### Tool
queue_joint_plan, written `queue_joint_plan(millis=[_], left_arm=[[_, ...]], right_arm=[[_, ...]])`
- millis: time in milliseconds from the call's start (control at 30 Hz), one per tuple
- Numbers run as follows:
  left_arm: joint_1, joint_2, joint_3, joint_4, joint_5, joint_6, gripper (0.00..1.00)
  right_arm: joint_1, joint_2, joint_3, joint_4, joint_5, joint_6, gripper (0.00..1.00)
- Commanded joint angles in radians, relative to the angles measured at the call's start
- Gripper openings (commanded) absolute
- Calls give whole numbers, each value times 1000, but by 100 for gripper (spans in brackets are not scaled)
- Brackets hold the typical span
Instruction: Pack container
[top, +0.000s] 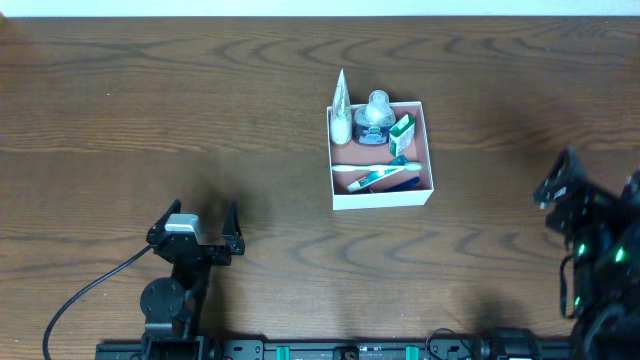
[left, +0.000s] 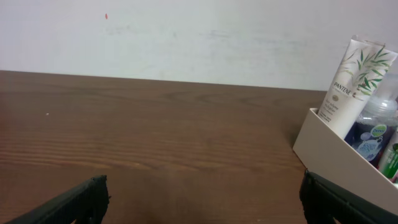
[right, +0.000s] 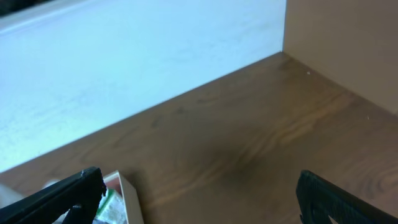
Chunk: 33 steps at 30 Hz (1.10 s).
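Well left of the small, square, white-walled cardboard container with a dusty pink inside (top: 380, 200), the left end effector (top: 198, 225) is hanging spread wide and empty. The container is holding a white tapered tube (top: 341, 105), a clear bottle (top: 376, 115) and a blue-and-white toothbrush (top: 385, 180), so packing is looking nearly finished. Well right of it, the right end effector (right: 199, 182) is gaping empty too. The dark wooden bench (top: 150, 110) is leaving room on every side of the container.

Both end effectors (left: 204, 186) (right: 199, 183) — jaws spread
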Motion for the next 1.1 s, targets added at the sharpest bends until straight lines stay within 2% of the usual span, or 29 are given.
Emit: queue_joint_plan(millis=[0,100,400,533,667,867,1067], left_arm=[[4,-6,-13,-39,22,13,98],[4,-6,-13,-39,22,14,98],[4,-6,-13,-39,22,14,98],[4,-6,-13,-39,22,14,98],[4,-6,-13,-39,22,14,98],[4,-6,-13,-39,22,13,98],[4,-6,-13,-39,22,14,98]], right_arm=[[8,-101,-124,7,6,-8,99],[5,-199,-238,100,-28,-4,99],[-2,-437,-621,547,-245,-5,99],[1,-518,-757,688,-283,-5,99],[1,-591,-856,758,-301,-5,99],[2,-593,-921,786,-315,-24,99],[8,-593,-998,848,-316,-129,99]])
